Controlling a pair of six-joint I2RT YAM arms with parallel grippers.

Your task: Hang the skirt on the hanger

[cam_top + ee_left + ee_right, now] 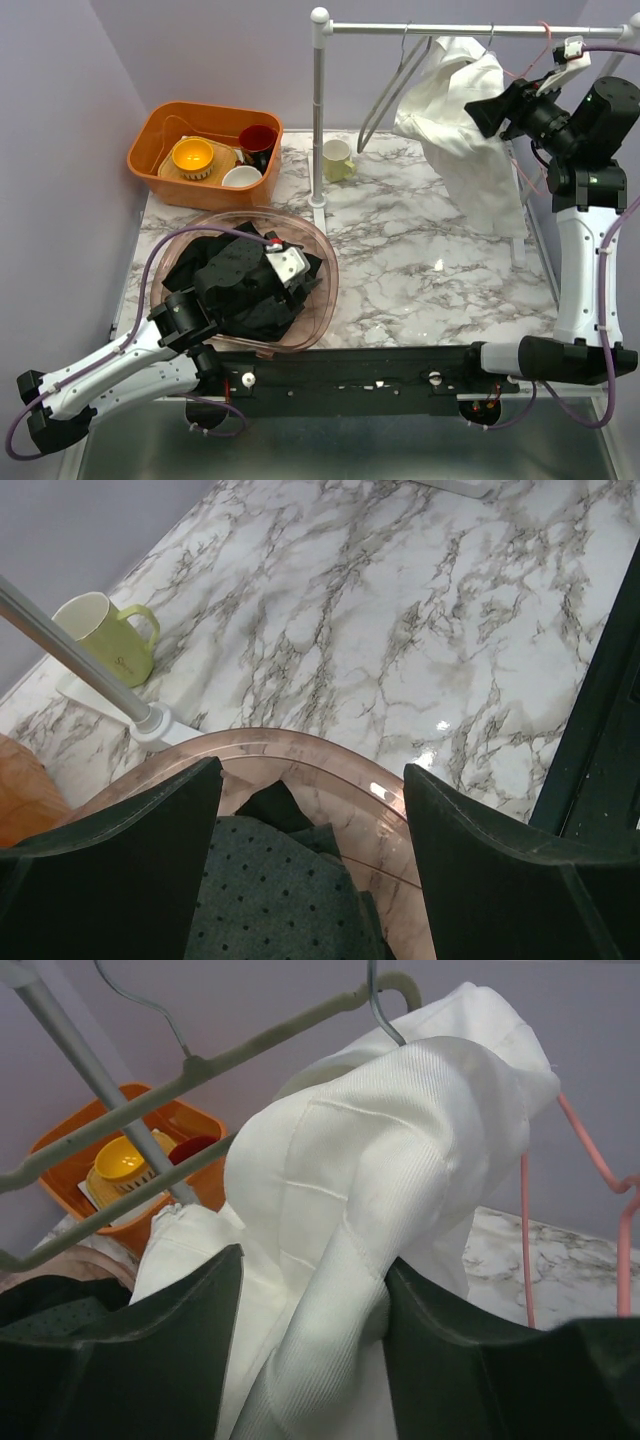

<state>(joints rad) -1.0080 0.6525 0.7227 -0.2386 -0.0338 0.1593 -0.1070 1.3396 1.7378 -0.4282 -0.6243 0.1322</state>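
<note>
Left gripper (310, 780): tilted down over pink translucent plastic basin (300, 742), jaws wide apart.
Right gripper (312, 1260): raised high, jaws astride white ribbed fabric skirt (380, 1140); opening, not clamped.

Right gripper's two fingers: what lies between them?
A fold of the white skirt fills the gap in the right gripper; the right wrist view shows it.

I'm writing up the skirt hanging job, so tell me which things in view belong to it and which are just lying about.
Part of the job: white skirt, hanger hook above it, rack rail, right tool at the skirt.

Just lying about: empty grey hanger, pink hanger, green mug, orange tub of dishes, basket of dark clothes.
</note>
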